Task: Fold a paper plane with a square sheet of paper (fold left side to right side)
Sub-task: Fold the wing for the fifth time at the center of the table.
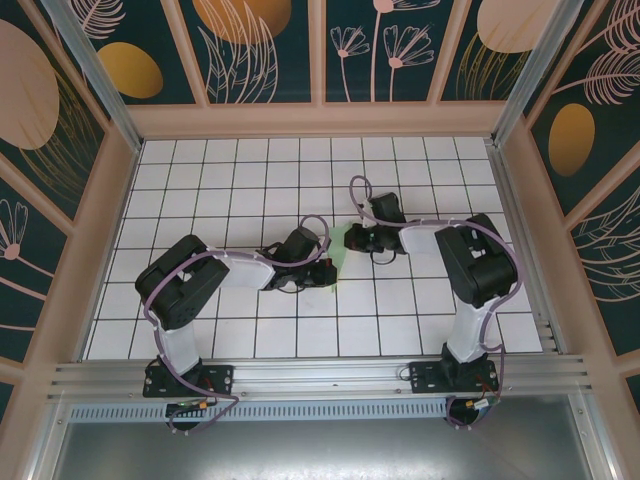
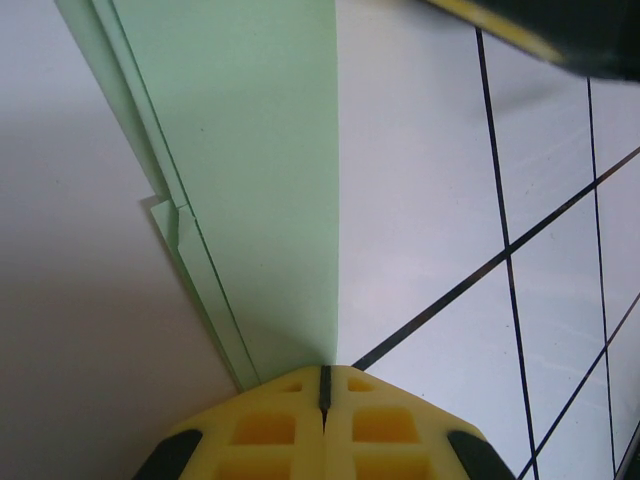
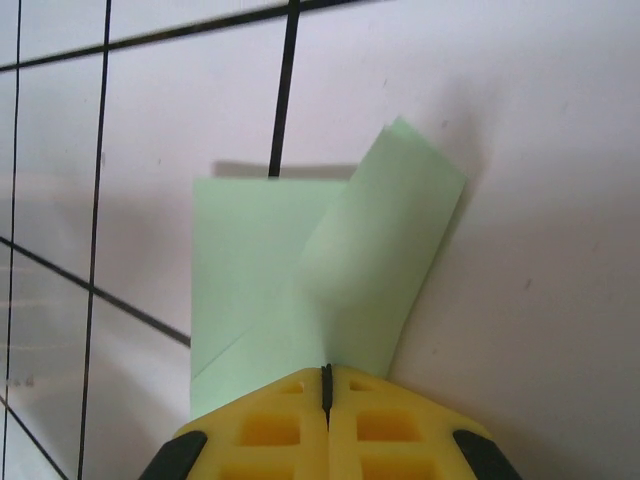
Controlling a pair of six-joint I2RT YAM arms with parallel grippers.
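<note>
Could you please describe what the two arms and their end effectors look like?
The left arm and right arm have bulky black joints, white links and lilac cables. The left end effector and right end effector have yellow fingers with square recesses.

Paper (image 3: 260, 260) lies on table (image 1: 230, 180) between left gripper (image 2: 325, 400) and right gripper (image 3: 326, 385)

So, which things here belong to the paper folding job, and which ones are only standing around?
For the job: green paper, partly folded; left tool and right tool, both shut on it.
Only surroundings: tiled table, patterned walls, metal rail.
</note>
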